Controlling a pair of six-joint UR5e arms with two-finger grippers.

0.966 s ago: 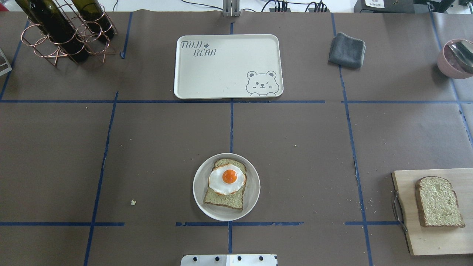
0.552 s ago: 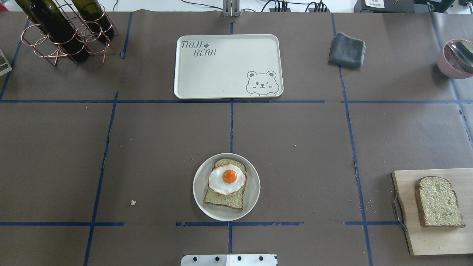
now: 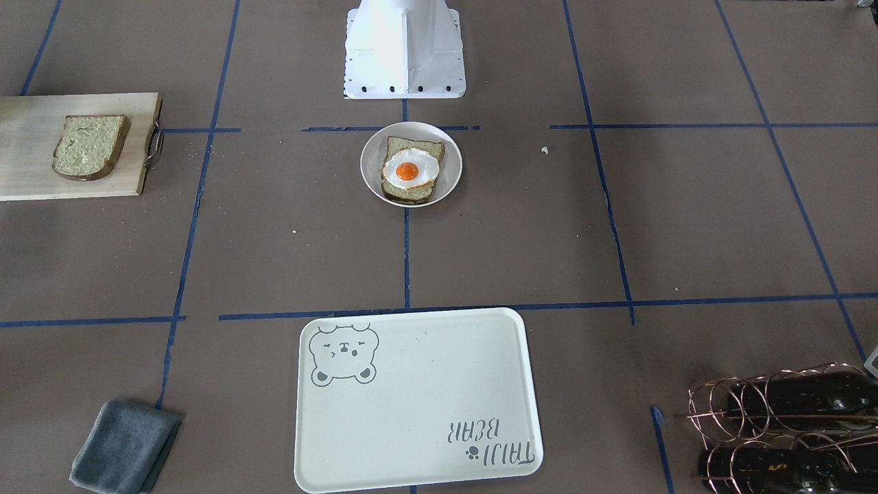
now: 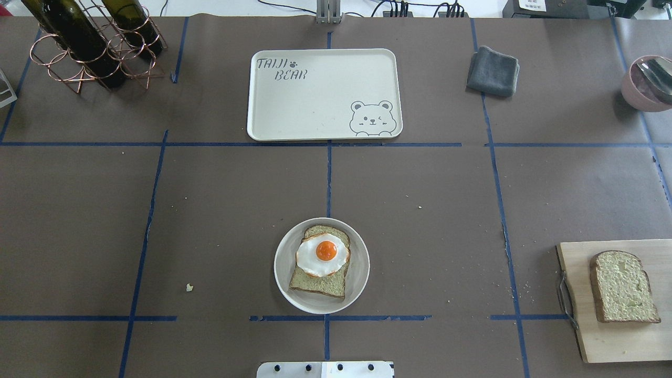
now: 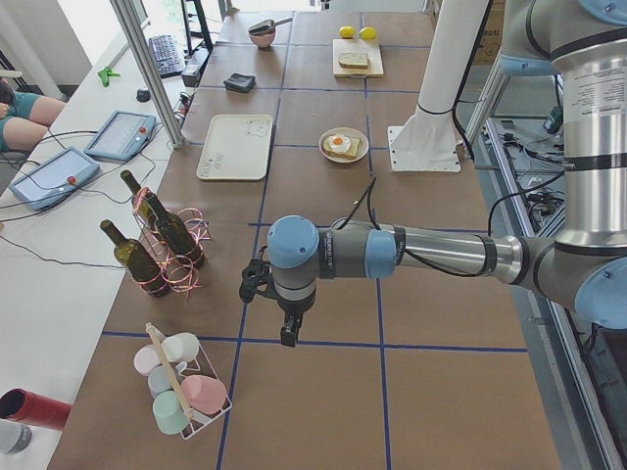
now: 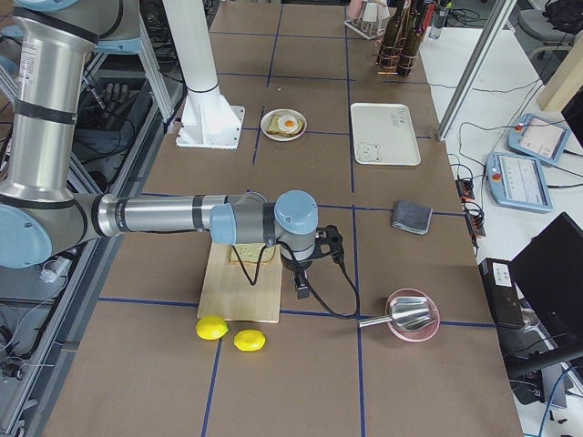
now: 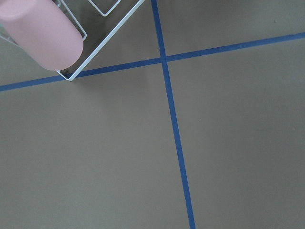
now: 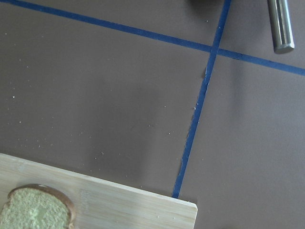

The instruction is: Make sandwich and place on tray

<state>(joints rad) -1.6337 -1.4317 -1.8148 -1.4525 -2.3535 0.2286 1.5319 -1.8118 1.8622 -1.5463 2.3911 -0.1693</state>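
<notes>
One bread slice lies in a round white bowl near the robot base, with a fried egg on top. The second slice lies on a wooden cutting board at the right; its corner shows in the right wrist view. The cream tray sits bare at the far centre. My left gripper hangs over bare table far to the left. My right gripper hangs beside the board's edge. I cannot tell whether either is open or shut.
A copper rack with wine bottles stands far left. A grey cloth and a pink bowl with a spoon are far right. Two lemons lie past the board. A cup rack stands near my left gripper.
</notes>
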